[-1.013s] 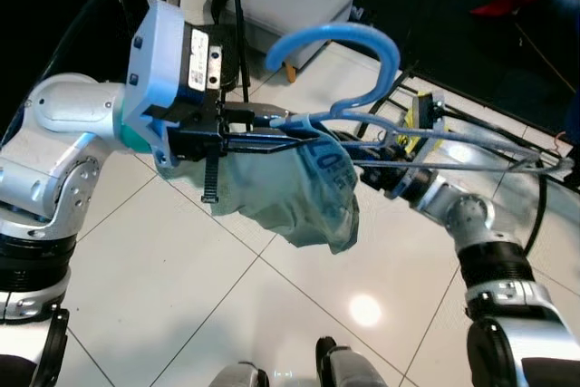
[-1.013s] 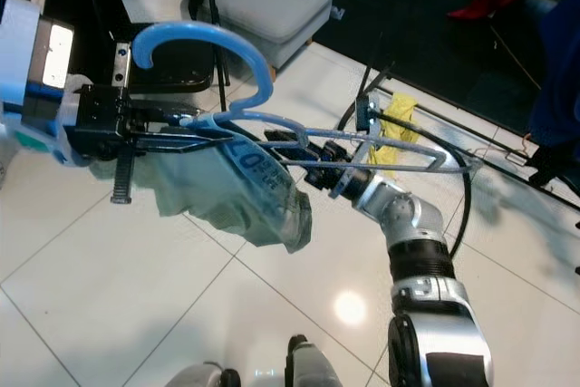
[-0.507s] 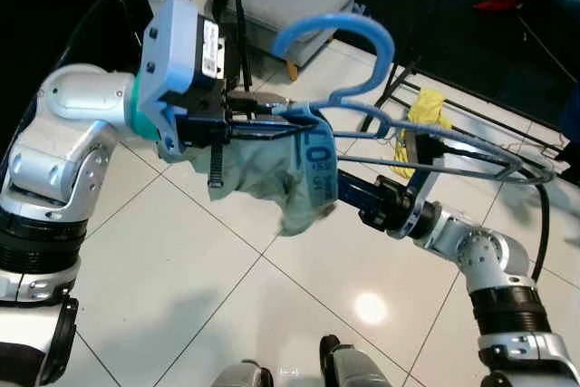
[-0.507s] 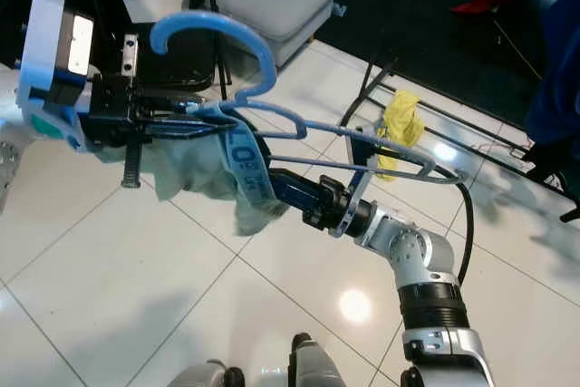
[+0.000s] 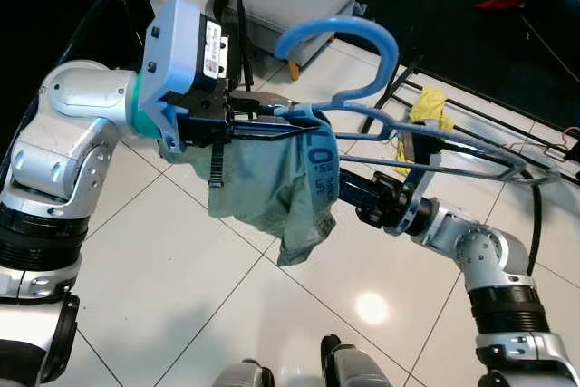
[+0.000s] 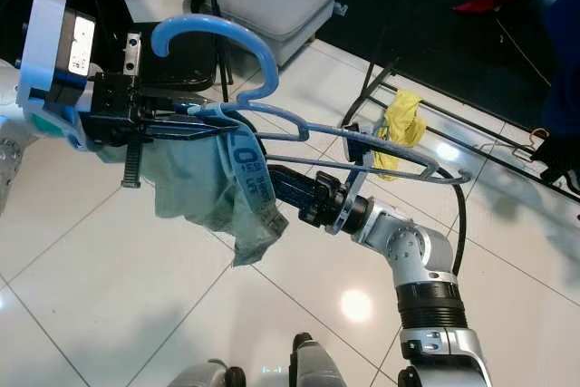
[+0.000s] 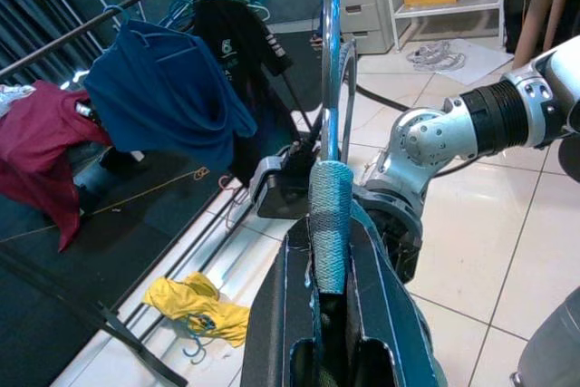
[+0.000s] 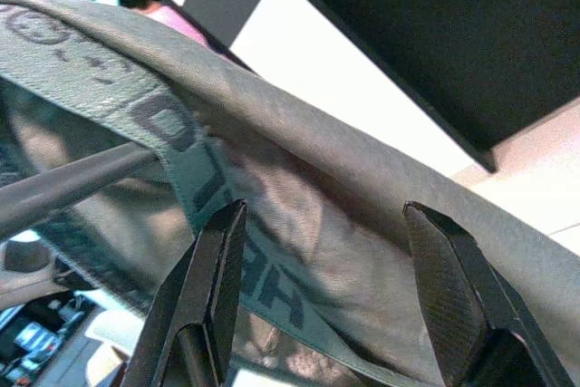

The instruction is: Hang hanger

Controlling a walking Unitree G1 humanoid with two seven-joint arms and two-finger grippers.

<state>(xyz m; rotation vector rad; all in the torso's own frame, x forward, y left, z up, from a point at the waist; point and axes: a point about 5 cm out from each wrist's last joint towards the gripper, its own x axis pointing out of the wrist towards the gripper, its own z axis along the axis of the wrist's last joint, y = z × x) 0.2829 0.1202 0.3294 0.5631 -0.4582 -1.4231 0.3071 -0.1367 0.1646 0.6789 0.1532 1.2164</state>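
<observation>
A blue plastic hanger (image 5: 381, 88) rides level in front of the robot, clamped at one shoulder by the left gripper (image 5: 237, 122), whose long black fingers are pressed tight together over the blue rod and the waistband of a grey-green garment (image 5: 272, 178) draped across it. The left wrist view looks straight along those closed fingers at the wrapped rod. The right gripper (image 8: 331, 287) sits just under the hanger's lower bar, at the cloth's far edge from the left gripper; its fingers stand spread apart, close against the fabric and lettered waistband but gripping nothing, as far as the close-up allows one to judge.

The hanger looks light and stiff, with a thin frame likely to flex and twist if held only at one end. Its smooth plastic may slip between the fingers, so a hold near the neck below the hook seems steadier. The garment is soft and limp, hangs loose below the left gripper, and could slide off if the bar tilts. A clothes rail (image 7: 100, 15) with blue and red garments stands well beyond both grippers.
</observation>
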